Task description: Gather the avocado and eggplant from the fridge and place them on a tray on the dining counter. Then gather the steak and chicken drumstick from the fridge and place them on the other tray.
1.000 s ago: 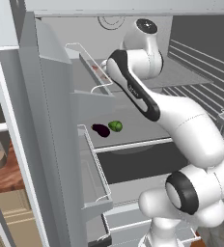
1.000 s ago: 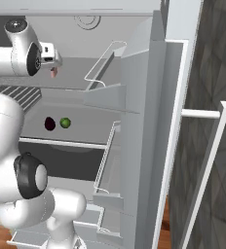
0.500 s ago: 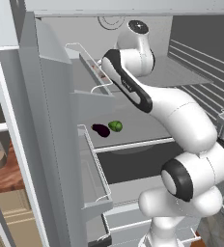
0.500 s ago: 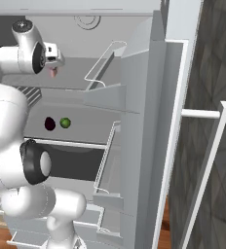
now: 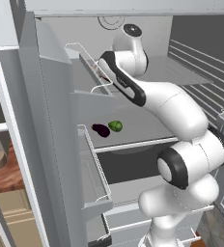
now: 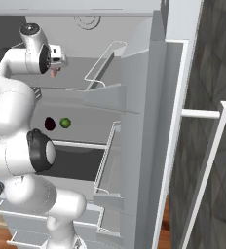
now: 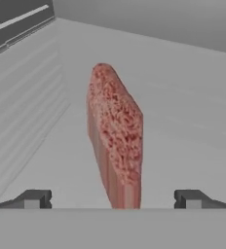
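Steak (image 7: 116, 138): lies on the upper fridge shelf (image 7: 183, 121), centred between my fingers (image 7: 112, 199), which stand released and wide so both sides clear the meat; nothing held. Eggplant (image 5: 101, 130) and avocado (image 5: 115, 126): side by side, nearly touching, on the shelf below, not yet gathered. Judgement: I am lined up on the steak.

Home kitchen, open fridge (image 5: 51, 144) with door shelves, produce on a shelf, wooden floor beside it
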Robot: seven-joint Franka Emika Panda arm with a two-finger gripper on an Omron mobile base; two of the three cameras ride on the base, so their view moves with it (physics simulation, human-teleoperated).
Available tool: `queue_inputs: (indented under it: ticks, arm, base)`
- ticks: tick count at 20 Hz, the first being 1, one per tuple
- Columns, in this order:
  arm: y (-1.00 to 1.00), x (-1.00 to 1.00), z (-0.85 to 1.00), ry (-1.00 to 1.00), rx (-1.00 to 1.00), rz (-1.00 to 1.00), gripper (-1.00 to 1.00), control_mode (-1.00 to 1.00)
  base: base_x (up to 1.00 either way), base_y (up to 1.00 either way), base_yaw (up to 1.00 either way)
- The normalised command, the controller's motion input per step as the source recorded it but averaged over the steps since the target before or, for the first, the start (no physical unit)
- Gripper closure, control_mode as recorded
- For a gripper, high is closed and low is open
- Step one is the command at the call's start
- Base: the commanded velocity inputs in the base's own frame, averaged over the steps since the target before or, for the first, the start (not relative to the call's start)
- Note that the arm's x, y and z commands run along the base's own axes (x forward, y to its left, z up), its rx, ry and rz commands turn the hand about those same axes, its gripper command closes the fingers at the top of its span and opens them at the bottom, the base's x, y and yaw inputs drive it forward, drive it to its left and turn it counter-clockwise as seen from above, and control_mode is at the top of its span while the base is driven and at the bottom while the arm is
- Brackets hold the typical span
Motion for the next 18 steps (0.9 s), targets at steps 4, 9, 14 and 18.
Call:
queue_inputs:
  ticks: [4, 9, 14, 18]
  arm:
    - [0.05, 0.38, -0.04, 0.00, 0.00, 0.00, -1.00, -1.00]
    - [0.08, 0.32, -0.05, 0.01, 0.00, 0.00, -1.00, -1.00]
    - [0.15, 0.07, -0.09, 0.00, 0.00, 0.00, -1.00, -1.00]
    - [0.16, 0.00, -0.15, 0.01, 0.00, 0.00, -1.00, -1.00]
  base:
    - [0.00, 0.00, 0.00]
    - [0.00, 0.00, 0.00]
    - [0.00, 0.00, 0.00]
    - [0.00, 0.00, 0.00]
